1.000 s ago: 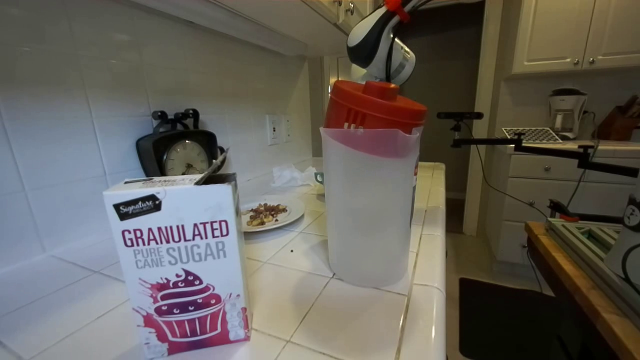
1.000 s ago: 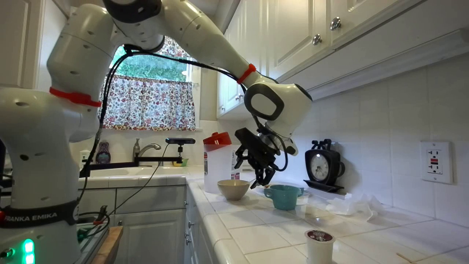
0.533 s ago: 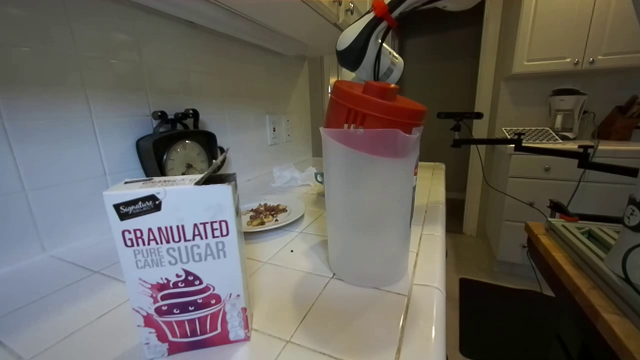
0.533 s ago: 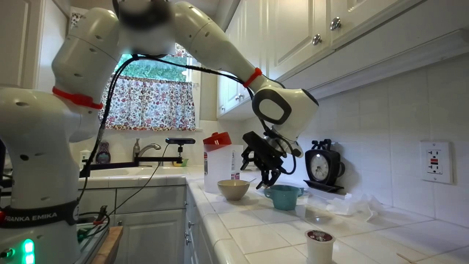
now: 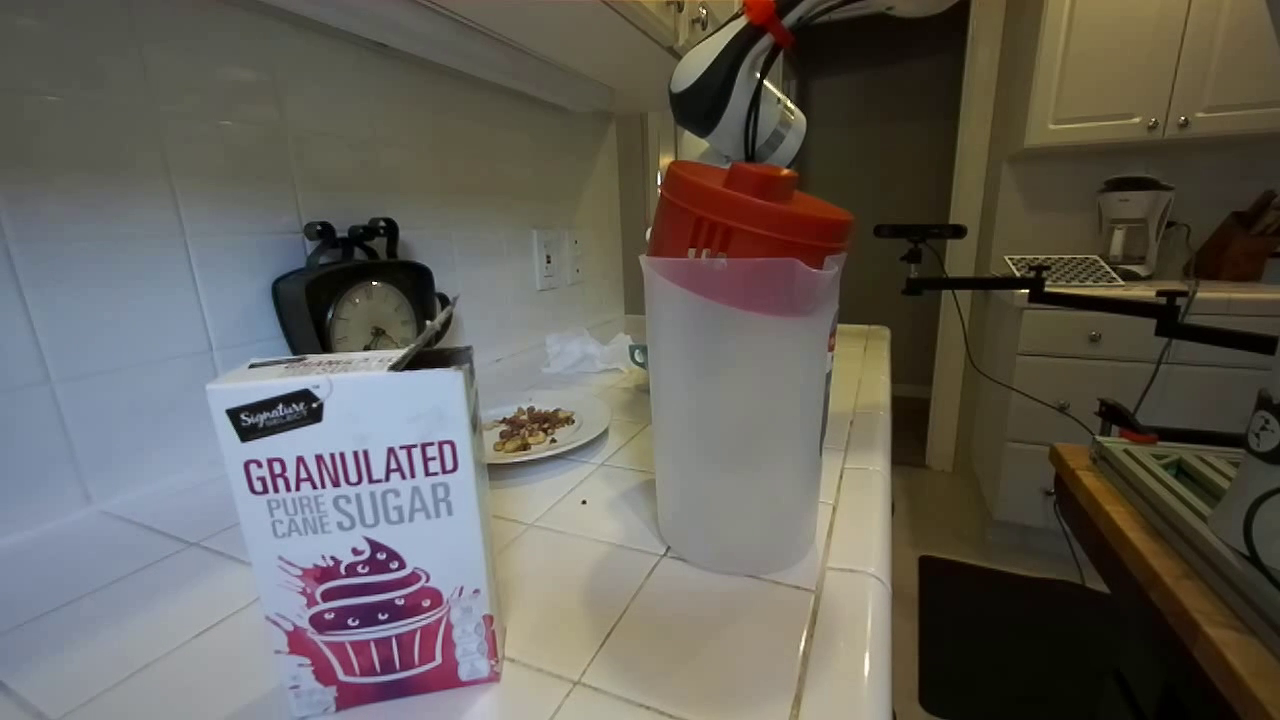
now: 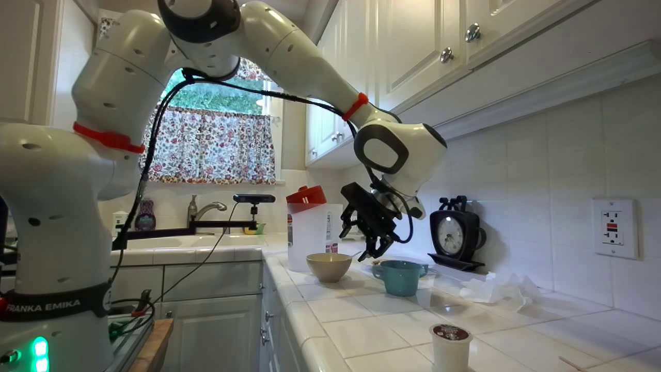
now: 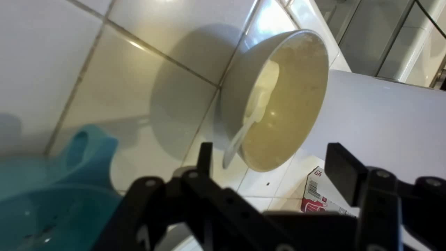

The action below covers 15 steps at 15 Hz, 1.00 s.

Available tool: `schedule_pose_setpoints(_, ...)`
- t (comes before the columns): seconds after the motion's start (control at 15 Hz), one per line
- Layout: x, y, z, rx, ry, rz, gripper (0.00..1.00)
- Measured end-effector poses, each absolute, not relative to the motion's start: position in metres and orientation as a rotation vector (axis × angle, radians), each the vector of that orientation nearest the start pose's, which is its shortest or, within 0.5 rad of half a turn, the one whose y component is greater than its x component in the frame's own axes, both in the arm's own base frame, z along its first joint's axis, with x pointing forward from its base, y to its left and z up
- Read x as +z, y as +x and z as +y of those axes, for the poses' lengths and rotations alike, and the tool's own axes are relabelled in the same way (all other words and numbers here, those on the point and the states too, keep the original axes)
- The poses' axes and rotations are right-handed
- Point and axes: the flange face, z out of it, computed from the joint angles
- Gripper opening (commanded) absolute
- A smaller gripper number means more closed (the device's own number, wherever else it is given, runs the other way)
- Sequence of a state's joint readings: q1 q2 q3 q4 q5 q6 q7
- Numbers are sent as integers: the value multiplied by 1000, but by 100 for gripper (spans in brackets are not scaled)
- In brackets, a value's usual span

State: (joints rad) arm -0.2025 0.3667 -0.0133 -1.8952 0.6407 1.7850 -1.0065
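Fingers (image 7: 343, 174) spread apart; nearby, a beige bowl (image 7: 299, 87) with a leaning white spoon (image 7: 244, 132).

In an exterior view, a white sugar carton (image 5: 360, 530) carries a black tag (image 5: 275, 412) reading "Signature SELECT"; below, in large capitals, "GRANULATED PURE CANE SUGAR". In an exterior view, "FRANKA EMIKA" stands on a black band (image 6: 57, 305) around the robot base (image 6: 72, 338). The wrist view shows a barcode (image 7: 313, 188) on the carton. Print on the coffee pod lid (image 6: 450, 332) and clock face (image 5: 372, 316) is too small to read.
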Motion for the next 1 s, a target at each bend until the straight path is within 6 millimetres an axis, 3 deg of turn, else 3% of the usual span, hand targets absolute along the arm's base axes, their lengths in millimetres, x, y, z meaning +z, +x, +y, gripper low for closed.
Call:
schedule_pose_setpoints(0.47,297,564,-88,66,-2352,-523,72)
schedule_pose_setpoints(0.6,297,559,-88,75,-2353,-508,66)
schedule_pose_setpoints(0.73,296,554,-87,88,-2352,-493,52)
schedule_pose_setpoints(1.0,292,545,-85,111,-2351,-464,51)
